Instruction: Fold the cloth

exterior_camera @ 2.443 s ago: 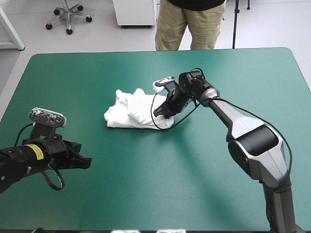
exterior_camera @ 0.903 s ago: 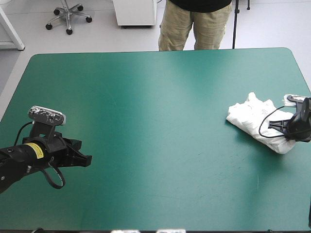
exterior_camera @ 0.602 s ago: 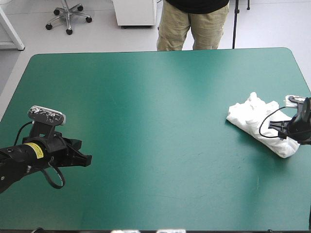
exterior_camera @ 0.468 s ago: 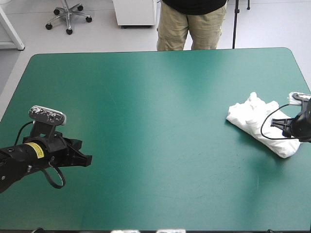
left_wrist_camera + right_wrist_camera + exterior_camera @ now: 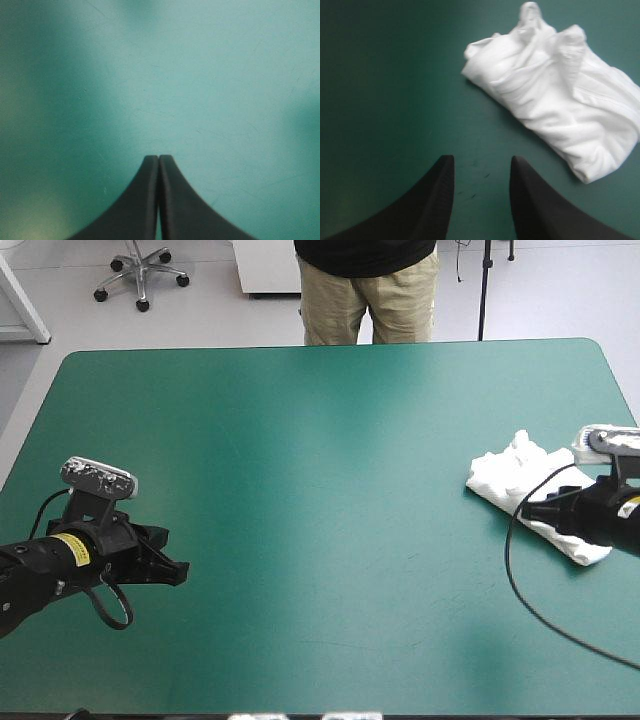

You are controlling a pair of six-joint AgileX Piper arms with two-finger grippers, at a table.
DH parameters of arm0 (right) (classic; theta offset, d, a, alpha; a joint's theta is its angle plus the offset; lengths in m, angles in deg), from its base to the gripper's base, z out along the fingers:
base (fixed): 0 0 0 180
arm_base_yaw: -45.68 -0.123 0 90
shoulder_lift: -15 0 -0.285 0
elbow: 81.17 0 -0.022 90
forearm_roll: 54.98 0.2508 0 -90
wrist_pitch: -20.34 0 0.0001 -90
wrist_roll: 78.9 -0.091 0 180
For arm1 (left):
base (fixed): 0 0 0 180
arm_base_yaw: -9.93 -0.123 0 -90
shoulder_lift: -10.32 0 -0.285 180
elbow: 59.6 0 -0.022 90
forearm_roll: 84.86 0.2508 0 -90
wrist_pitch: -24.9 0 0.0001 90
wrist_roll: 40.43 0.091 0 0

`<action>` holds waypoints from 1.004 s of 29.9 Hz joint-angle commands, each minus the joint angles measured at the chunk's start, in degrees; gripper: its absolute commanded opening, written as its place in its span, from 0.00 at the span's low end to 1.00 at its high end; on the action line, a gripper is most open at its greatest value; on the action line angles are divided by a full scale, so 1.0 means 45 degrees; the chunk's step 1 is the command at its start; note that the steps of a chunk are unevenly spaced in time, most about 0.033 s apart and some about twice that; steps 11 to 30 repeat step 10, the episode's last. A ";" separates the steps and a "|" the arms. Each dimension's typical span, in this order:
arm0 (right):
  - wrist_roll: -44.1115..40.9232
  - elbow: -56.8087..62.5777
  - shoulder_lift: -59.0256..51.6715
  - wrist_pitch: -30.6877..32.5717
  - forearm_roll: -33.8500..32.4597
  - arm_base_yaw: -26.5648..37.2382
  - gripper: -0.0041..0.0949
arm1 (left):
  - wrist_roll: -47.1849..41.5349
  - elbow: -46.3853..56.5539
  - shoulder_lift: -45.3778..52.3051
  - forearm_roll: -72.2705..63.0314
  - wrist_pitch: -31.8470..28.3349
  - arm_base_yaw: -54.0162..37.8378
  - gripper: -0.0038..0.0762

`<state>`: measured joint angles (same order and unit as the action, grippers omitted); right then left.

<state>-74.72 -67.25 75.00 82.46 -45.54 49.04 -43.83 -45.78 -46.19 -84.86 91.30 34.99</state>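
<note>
My right pincer (image 5: 481, 164) stands open near the shirt (image 5: 555, 100), a soft, light bundle at the table's (image 5: 300, 440) right. I'd pinch its folded end; my left pincer (image 5: 158, 160) is closed.

A robotics laboratory, by every visible sign. A broad table (image 5: 300, 390) under a teal-green cover fills the room's foreground, with a black left arm (image 5: 60, 560) reaching in over its near left side and a right arm (image 5: 600, 515) coming in at its right edge. Beyond the far edge lies a pale grey floor (image 5: 200, 320), where the wheeled base of a swivel chair (image 5: 140, 270) stands at far left near a white cabinet (image 5: 270, 265), and a black stand (image 5: 483, 290) rises at far right.
</note>
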 commanded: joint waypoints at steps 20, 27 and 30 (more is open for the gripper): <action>0.0232 -0.0326 -0.3993 0.2084 0.0018 -0.1646 0.39 | 0.1305 -0.0302 0.0861 -0.1064 -0.0123 -0.0008 0.04; 0.0232 -0.0326 -0.3993 0.2084 0.0018 -0.1646 0.39 | 0.1305 -0.0302 0.0861 -0.1064 -0.0123 -0.0008 0.04; 0.0232 -0.0326 -0.3993 0.2084 0.0018 -0.1646 0.39 | 0.1305 -0.0302 0.0861 -0.1064 -0.0123 -0.0008 0.04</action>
